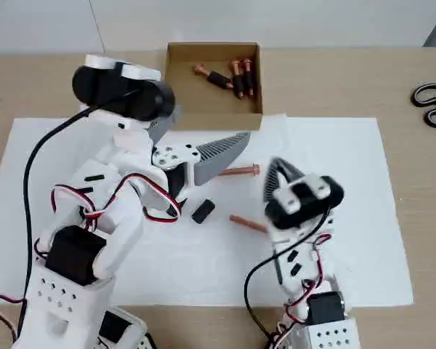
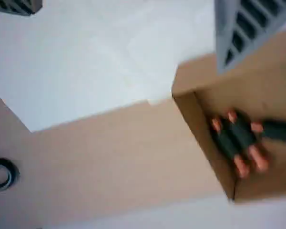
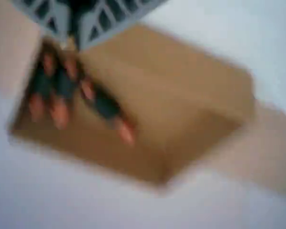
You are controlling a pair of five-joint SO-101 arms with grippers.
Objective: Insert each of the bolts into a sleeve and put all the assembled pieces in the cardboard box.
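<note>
**Assembly stage, seen from above.** The cardboard box (image 1: 177, 80) stood at the far edge of the white paper (image 1: 349, 240). It held three assembled pieces (image 1: 232, 78) lying close together, finished work kept clear of the working area. On the paper between the arms lay a farther bolt (image 1: 238, 171), a nearer bolt (image 1: 247, 223) and one black sleeve (image 1: 203, 211). All were within reach of either arm, presumably the next parts for joining. The left gripper (image 1: 214, 149) hung spread and empty just in front of the box, beside the farther bolt. The right gripper (image 1: 280, 171) sat by that bolt's head. Whether it was spread or pressed together could not be told. Scissors (image 1: 432, 104) lay well apart on the bare table (image 1: 58, 73).
</note>
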